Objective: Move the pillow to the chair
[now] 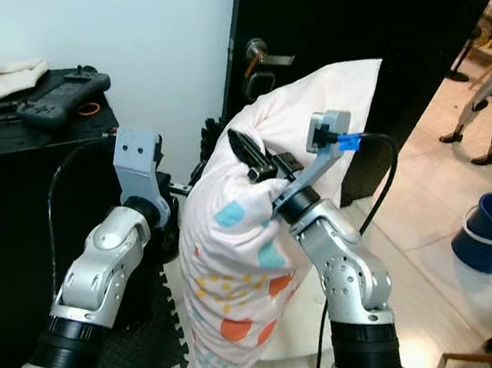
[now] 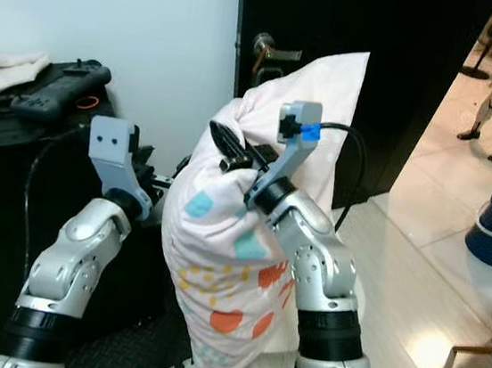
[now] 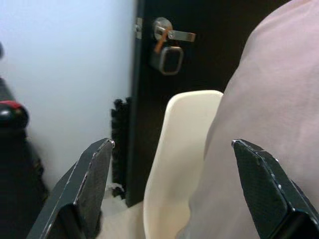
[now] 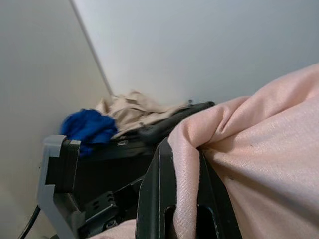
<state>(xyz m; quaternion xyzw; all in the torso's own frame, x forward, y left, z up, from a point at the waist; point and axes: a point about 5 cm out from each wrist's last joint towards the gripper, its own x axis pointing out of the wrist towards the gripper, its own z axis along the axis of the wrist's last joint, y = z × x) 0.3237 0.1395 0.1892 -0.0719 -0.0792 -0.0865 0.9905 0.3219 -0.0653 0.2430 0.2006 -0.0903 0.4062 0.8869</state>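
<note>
Your right gripper (image 4: 182, 199) is pinched tight on a fold of the pillow (image 1: 245, 265), holding it up between both arms. Your left gripper (image 3: 179, 194) is wide open beside it, near the chair (image 3: 179, 159).

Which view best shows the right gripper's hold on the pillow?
The right wrist view: the right gripper pinches a fold of the pillow. The eye views show the whole pillow hanging upright; the left wrist view shows its side.
</note>
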